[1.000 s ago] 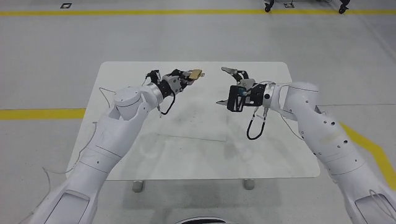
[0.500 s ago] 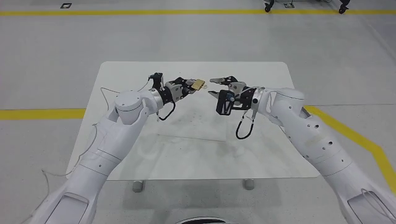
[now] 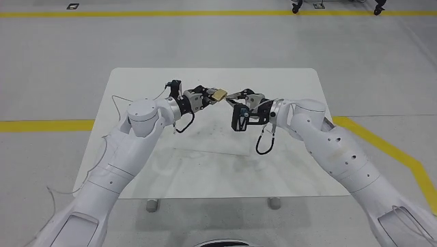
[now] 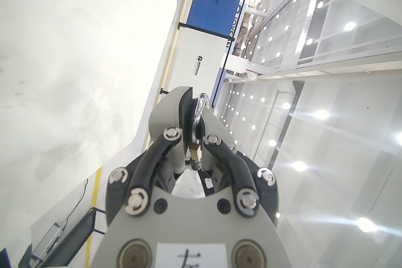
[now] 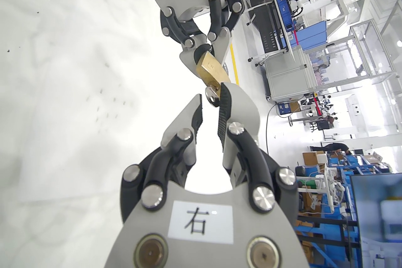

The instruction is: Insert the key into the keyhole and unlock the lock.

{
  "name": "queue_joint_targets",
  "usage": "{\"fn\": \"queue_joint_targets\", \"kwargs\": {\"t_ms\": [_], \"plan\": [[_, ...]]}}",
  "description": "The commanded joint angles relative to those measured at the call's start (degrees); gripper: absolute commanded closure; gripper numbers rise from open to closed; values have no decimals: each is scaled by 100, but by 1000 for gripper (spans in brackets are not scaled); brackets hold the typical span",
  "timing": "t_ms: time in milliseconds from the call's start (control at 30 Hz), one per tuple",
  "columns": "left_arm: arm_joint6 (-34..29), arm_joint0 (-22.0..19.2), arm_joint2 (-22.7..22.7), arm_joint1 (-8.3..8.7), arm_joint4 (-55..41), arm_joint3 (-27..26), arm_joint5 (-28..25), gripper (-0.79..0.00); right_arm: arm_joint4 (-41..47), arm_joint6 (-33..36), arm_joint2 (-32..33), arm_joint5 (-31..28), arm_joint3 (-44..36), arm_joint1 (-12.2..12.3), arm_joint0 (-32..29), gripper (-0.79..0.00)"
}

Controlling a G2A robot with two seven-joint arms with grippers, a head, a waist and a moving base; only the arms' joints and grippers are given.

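Pinching the lock (image 5: 211, 68) by its silver shackle (image 4: 201, 102) is the left gripper (image 4: 194, 110) — jaws pressed tight
At the lock's other end the key (image 5: 212, 97) sticks out of the brass body; the right gripper (image 5: 210, 102) meets it there, fingers spread either side of the key's round head — one just beside it

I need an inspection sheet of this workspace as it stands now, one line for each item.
Surface: white table, small dark specks.
Job's things: brass lock held up by its shackle; key at its far end, seemingly in the keyhole.
Clutter: nothing seen.
Grippers: left gripper shut on the lock; right gripper open, fingers either side of the key's head.
Cables: black loop at each wrist.
Surroundings: yellow floor lines; workbenches behind.
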Motion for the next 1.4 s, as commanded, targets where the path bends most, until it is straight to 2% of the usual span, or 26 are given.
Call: {"fn": "queue_joint_targets", "kwargs": {"t_ms": [0, 233, 500, 733, 800, 867, 900, 1000, 1100, 1367], "plan": [[-7, -4, -5, -6, 10, 5, 15, 0, 4, -19, -4, 0, 12, -8, -3, 0], [-44, -4, -24, -24, 56, 27, -28, 0, 258, 110, 39, -6, 57, -47, -28, 0], [290, 80, -117, -45, 200, 3, -400, 0, 1751, 525, 130, -130, 419, -194, 23, 0], [465, 180, -102, -56, 577, -59, -753, 0, 2852, 611, 179, -662, 814, -279, 162, 0], [443, 192, -117, -61, 579, -59, -758, 0, 2695, 749, 212, -248, 714, -296, 197, 0], [423, 200, -157, -65, 518, -45, -745, 0, 2255, 601, 200, 157, 694, -296, 154, 0], [439, 203, -191, -69, 456, -31, -736, 0, 1990, 523, 147, 297, 622, -293, 92, -132], [554, 213, -242, -85, 387, -26, -714, 0, 1303, 296, 131, 669, 357, -253, -124, -243], [604, 218, -248, -105, 344, -38, -713, 0, 1128, 229, 120, 656, 140, -235, -279, -259], [692, 220, -195, -164, 316, -56, -695, 0, 1113, 94, 113, 543, 22, -263, -281, -231]]}}
